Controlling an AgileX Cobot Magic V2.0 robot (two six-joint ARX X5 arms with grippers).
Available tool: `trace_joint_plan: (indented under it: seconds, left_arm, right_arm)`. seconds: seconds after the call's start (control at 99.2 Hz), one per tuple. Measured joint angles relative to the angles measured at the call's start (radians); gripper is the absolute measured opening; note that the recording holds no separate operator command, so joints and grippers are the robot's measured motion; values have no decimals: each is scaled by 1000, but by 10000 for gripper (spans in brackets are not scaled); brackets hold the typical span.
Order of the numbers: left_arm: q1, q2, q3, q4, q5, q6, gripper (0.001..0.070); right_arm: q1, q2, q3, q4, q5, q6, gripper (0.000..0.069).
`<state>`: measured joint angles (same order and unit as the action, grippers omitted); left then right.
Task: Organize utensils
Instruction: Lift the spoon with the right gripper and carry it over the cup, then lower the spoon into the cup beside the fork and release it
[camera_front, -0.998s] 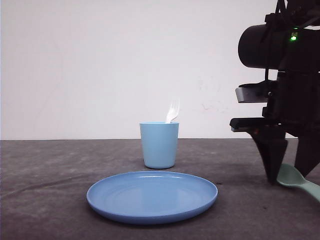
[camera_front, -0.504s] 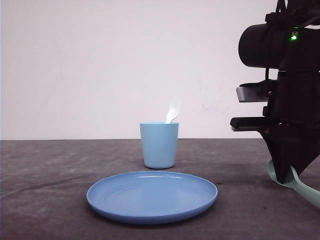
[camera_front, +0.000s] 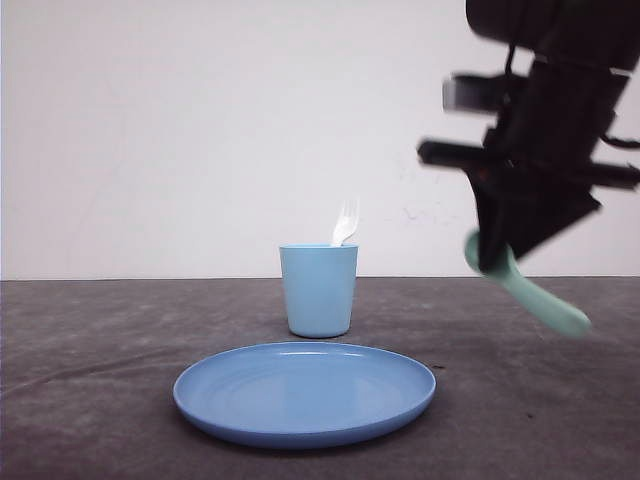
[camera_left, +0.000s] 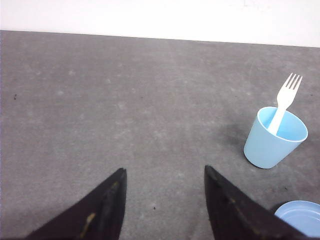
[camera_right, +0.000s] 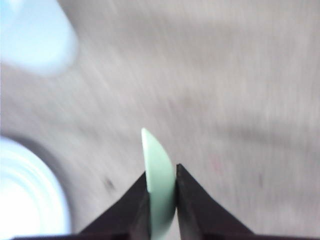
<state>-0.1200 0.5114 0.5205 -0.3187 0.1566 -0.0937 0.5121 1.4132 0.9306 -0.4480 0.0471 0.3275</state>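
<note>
Spoon: mint-green spoon (camera_front: 527, 290) pinched in the right gripper (camera_front: 497, 262), held in the air, tilted, right of the cup.
Fork: white fork (camera_front: 345, 222) standing in the light blue cup (camera_front: 318, 291).
Plate: round blue plate (camera_front: 305, 392) on the table (camera_front: 100, 380), nearer than the cup.
Left gripper (camera_left: 165, 172): fingers spread wide, holding nothing.

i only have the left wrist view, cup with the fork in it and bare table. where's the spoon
Observer: The right gripper holds the mint-green spoon in the air, to the right of the light blue cup in the front view.
Operator: is it gripped well or slipping
Observer: In the right wrist view the fingers are shut on the spoon's bowl end; in the front view the handle slants down and to the right.
Operator: anything between it and the cup
Observer: A round blue plate lies in front of the cup, nearer the camera. The white fork stands in the cup. Your left gripper is open.
</note>
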Motion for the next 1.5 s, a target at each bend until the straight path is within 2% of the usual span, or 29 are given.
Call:
trace_joint_plan:
  seconds: [0.121, 0.343, 0.655, 1.16, 1.311, 1.502]
  left_arm:
    - [0, 0, 0, 0, 0, 0, 293]
    - [0, 0, 0, 0, 0, 0, 293]
    - [0, 0, 0, 0, 0, 0, 293]
    - [0, 0, 0, 0, 0, 0, 293]
    - [0, 0, 0, 0, 0, 0, 293]
    - [0, 0, 0, 0, 0, 0, 293]
  right_arm:
    - [13, -25, 40, 74, -18, -45, 49]
    - [44, -29, 60, 296, -71, -143, 49]
    - [77, -14, 60, 598, -74, -300, 49]
    - [85, 222, 60, 1039, -127, -412, 49]
    - [85, 294, 65, 1110, -127, -426, 49]
    - [85, 378, 106, 1115, -151, -437, 49]
